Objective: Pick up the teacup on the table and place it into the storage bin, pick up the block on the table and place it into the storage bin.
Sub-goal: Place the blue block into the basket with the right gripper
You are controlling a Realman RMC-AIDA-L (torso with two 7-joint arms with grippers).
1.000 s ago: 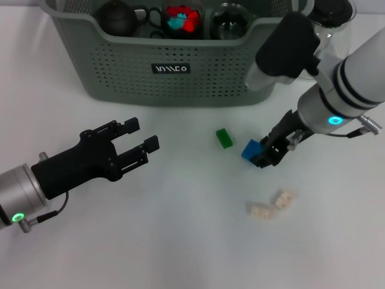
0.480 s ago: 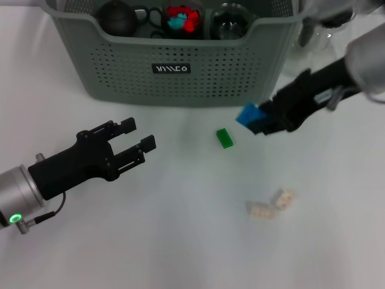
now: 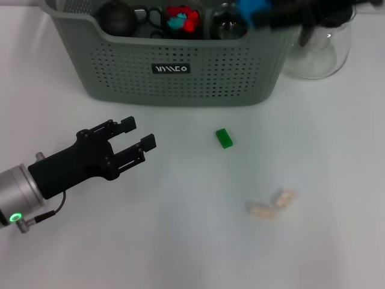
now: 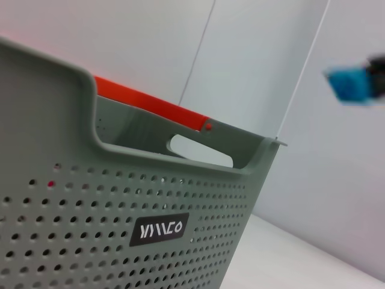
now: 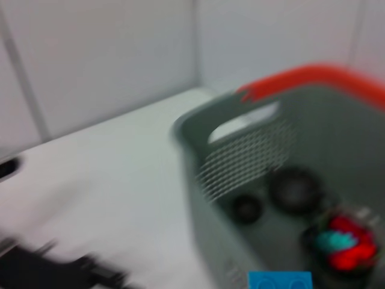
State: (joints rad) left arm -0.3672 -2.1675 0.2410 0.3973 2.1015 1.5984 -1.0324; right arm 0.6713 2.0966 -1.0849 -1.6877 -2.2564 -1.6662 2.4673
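At the top right of the head view our right gripper (image 3: 264, 13) grips the small blue plastic block (image 3: 249, 8) above the grey-green perforated storage bin (image 3: 174, 66), so we judge release comes next, while our left gripper (image 3: 133, 137) waits spread and empty at lower left.

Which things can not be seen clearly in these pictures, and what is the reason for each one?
- Right gripper, head view: blurred and cut by the top edge, so how its fingers grip the blue block is not readable.
- Contents of the storage bin: a dark round item and a red and teal item are half hidden by the rim; a teacup cannot be confirmed.
- Clear pitcher: its top is cut off.
- Left gripper is absent from its own wrist view.
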